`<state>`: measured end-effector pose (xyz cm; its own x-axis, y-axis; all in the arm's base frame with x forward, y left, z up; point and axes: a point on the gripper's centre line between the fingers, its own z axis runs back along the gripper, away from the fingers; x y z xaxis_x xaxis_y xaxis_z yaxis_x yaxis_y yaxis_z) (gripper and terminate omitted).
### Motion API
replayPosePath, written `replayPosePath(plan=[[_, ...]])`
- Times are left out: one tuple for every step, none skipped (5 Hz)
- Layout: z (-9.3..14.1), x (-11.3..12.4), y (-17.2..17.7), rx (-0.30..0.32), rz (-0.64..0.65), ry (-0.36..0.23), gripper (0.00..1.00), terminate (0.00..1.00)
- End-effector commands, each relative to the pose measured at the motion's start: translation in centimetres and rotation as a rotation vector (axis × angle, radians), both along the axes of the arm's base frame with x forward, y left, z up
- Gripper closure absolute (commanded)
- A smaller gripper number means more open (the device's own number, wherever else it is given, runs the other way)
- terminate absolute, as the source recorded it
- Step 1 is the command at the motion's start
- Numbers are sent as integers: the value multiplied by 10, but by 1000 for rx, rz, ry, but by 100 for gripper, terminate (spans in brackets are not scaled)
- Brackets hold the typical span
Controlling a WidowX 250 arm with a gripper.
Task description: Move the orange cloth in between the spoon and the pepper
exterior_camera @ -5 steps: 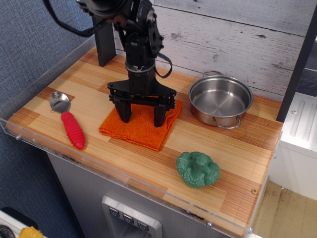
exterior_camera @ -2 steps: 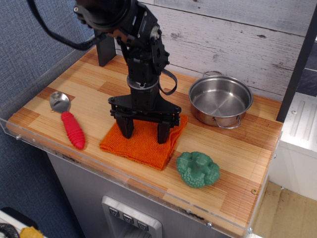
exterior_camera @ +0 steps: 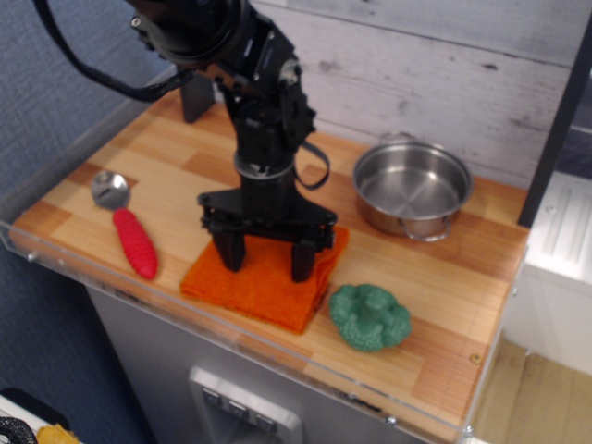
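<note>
The orange cloth (exterior_camera: 264, 287) lies flat on the wooden counter near its front edge, between the spoon and the pepper. The spoon (exterior_camera: 128, 230), with a red ribbed handle and shiny bowl, lies to the cloth's left. The green lumpy pepper (exterior_camera: 369, 316) sits right of the cloth, close to its right corner. My black gripper (exterior_camera: 267, 259) points straight down with both fingertips spread wide and pressed on the cloth's top. The fingers are open; they do not pinch the cloth.
A round steel pot (exterior_camera: 412, 190) stands at the back right near the grey plank wall. A clear plastic lip (exterior_camera: 231, 335) runs along the counter's front edge. A black post (exterior_camera: 196, 97) stands at the back left.
The gripper has slid toward the front edge, dragging the orange cloth with it. The cloth now lies lower and closer to the pepper. Spoon, pepper and pot have not moved.
</note>
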<state>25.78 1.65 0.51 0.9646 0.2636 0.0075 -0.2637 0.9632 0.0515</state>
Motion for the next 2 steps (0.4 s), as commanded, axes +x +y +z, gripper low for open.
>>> replayPosePath(plan=[[25, 8, 7, 2, 6, -62, 0, 0], [48, 17, 5, 20, 25, -109, 0, 0]])
